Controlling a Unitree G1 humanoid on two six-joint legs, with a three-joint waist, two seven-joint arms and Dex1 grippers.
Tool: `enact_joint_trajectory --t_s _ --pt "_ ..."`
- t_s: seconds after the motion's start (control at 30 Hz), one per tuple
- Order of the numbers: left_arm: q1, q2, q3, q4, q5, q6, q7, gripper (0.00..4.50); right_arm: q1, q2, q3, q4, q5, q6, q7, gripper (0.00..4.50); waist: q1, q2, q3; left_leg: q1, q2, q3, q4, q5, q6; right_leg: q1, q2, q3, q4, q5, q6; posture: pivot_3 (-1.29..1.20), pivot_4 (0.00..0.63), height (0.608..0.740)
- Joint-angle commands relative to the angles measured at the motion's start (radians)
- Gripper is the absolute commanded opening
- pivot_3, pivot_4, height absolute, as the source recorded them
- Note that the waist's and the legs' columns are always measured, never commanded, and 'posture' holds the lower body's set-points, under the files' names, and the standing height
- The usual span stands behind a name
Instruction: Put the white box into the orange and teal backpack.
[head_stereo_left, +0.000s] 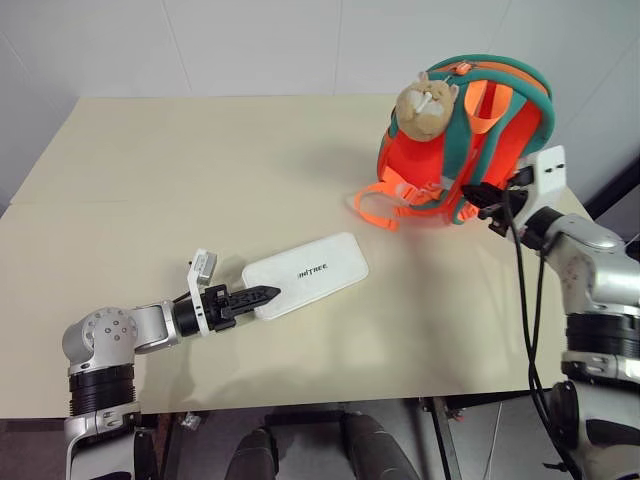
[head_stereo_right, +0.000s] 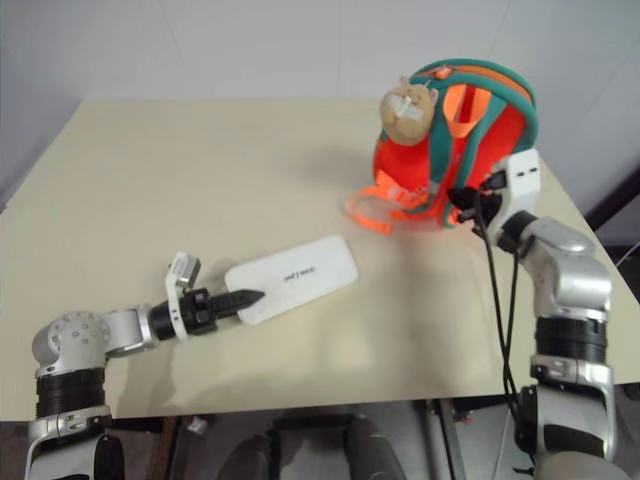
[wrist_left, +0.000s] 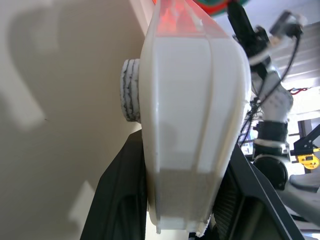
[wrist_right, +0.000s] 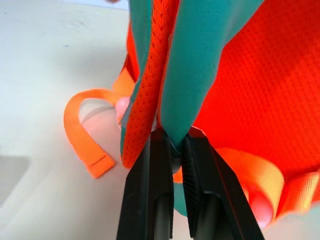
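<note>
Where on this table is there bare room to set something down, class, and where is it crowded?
Free: the table's whole far-left stretch, from the back edge to the white box, and the near strip right of the box. Crowded: the far-right corner, with the backpack, its orange straps and the right gripper.

beige table (head_stereo_left: 200, 200), white tiled wall (head_stereo_left: 250, 40)
</note>
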Motion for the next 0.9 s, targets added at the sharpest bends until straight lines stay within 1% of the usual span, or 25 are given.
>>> enact_joint_trajectory --t_s 0.03,0.13,0.23,0.33,0.4,0.43,0.67,0.8,0.9 --pt "-0.007 0.022 -0.009 0.013 -0.007 -0.016 -0.022 1.27 0.026 -0.035 -0.068 -0.167 0.093 0.106 -0.017 0.27 0.000 0.000 0.000 0.000 0.000 0.000 0.000 0.000 0.000 0.000 0.000 0.000 0.000 0.000 0.000 0.00 0.150 0.740" --pt "-0.014 0.024 -0.024 0.024 -0.002 -0.027 -0.028 1.27 0.034 -0.017 -0.069 -0.197 0.143 0.168 -0.021 0.92 0.000 0.000 0.000 0.000 0.000 0.000 0.000 0.000 0.000 0.000 0.000 0.000 0.000 0.000 0.000 0.00 0.150 0.740" --pt "-0.021 0.025 -0.035 0.032 -0.003 -0.033 -0.031 1.27 0.034 -0.009 -0.040 -0.202 0.158 0.177 -0.009 1.93 0.003 0.000 0.000 0.000 0.000 0.000 0.000 0.000 0.000 0.000 0.000 0.000 -0.001 0.000 0.000 0.00 0.150 0.740" --pt "-0.024 0.030 -0.037 0.036 -0.004 -0.039 -0.033 1.27 0.021 -0.009 -0.001 -0.160 0.147 0.142 0.024 2.93 0.006 0.000 0.000 0.000 0.000 0.001 0.000 0.000 0.000 0.000 0.000 0.000 -0.001 0.000 0.000 0.00 0.150 0.740" --pt "-0.021 0.034 -0.037 0.037 -0.004 -0.043 -0.034 1.27 0.013 -0.020 0.017 -0.118 0.146 0.118 0.064 3.71 0.005 0.000 0.000 0.000 0.000 0.001 0.000 0.000 0.000 0.000 0.000 0.000 -0.002 0.000 0.000 0.00 0.150 0.740" --pt "-0.018 0.035 -0.036 0.036 -0.004 -0.045 -0.035 1.27 0.005 -0.026 0.022 -0.086 0.138 0.097 0.078 3.98 0.006 0.000 0.000 0.000 0.000 0.001 0.000 0.000 0.000 0.000 0.000 0.000 -0.002 0.000 0.000 0.00 0.150 0.740" --pt "0.006 0.036 -0.023 0.018 -0.013 -0.043 -0.028 1.27 -0.156 -0.082 0.068 0.322 0.013 -0.112 0.136 3.98 0.001 0.000 0.000 0.000 0.000 0.001 0.000 0.000 0.001 0.000 0.000 0.000 -0.002 0.000 0.000 0.00 0.150 0.740" --pt "0.010 0.034 -0.020 0.014 -0.015 -0.046 -0.026 1.27 -0.287 -0.062 0.064 0.526 -0.007 -0.215 0.152 3.98 -0.003 0.000 0.000 0.000 0.000 0.002 0.000 0.000 0.001 0.000 0.000 0.001 -0.002 0.000 0.000 0.00 0.150 0.740" --pt "0.013 0.032 -0.016 0.009 -0.018 -0.046 -0.023 1.27 -0.362 -0.044 0.070 0.632 -0.010 -0.266 0.190 3.98 -0.004 0.000 0.000 0.000 0.000 0.002 0.000 0.000 0.001 0.000 0.000 0.001 -0.002 0.000 0.000 0.00 0.150 0.740"
